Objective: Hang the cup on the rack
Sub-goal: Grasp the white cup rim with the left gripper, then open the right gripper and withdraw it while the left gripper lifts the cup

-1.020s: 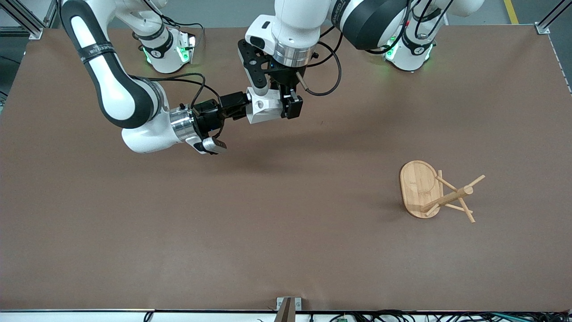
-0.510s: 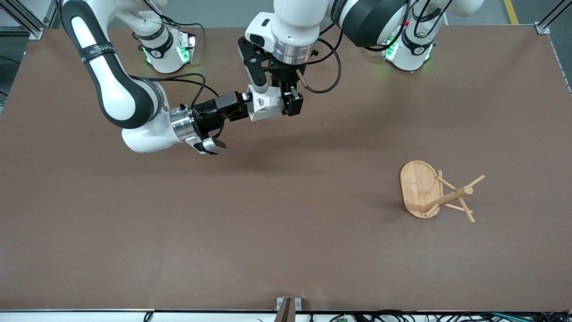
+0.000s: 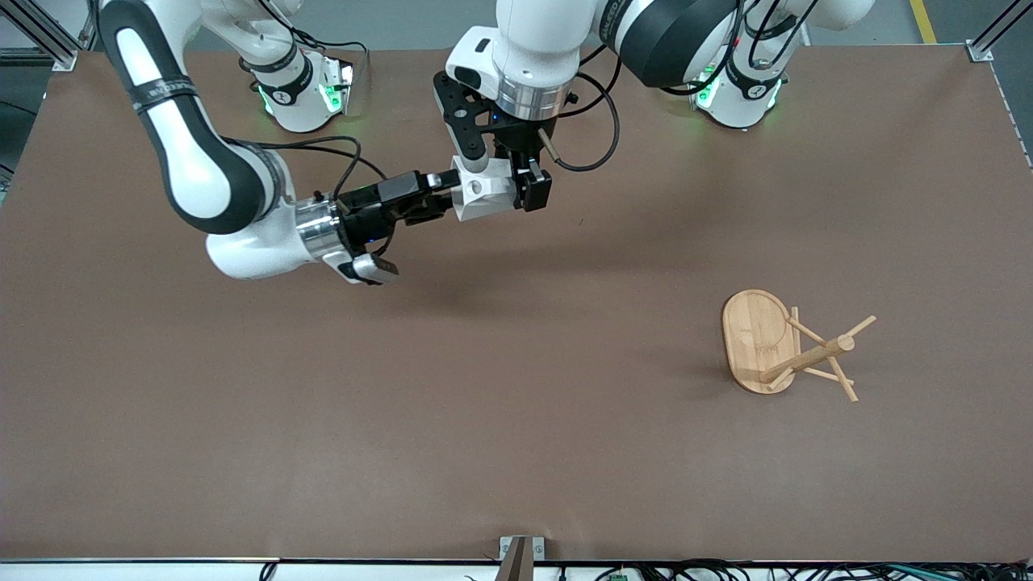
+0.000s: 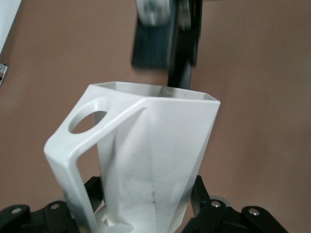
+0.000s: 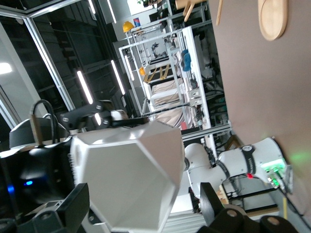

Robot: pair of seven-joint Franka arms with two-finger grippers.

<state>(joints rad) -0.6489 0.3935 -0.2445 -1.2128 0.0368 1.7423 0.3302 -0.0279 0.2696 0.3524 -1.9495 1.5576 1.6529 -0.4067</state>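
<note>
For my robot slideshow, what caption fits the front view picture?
Handover in mid-air: left gripper holds the white cup, right gripper opens beside it, rack waits.

A high camera across the tabletop [image 3: 516, 452] looks down toward both robot bases, which stand along the upper edge of its frame, taking in the whole brown surface from a distance. The left wrist camera sits close above the left tool [image 4: 146, 213] and looks along it, the cup [image 4: 146, 160] filling most of its picture with the tabletop below. The right wrist camera looks sideways from the right tool [image 5: 146, 213], very near the cup [image 5: 126, 179], toward lab shelving and a robot base. All three views share the cup [image 3: 483, 189]; the front and right wrist views also share the rack [image 3: 775, 343] [image 5: 272, 19].
</note>
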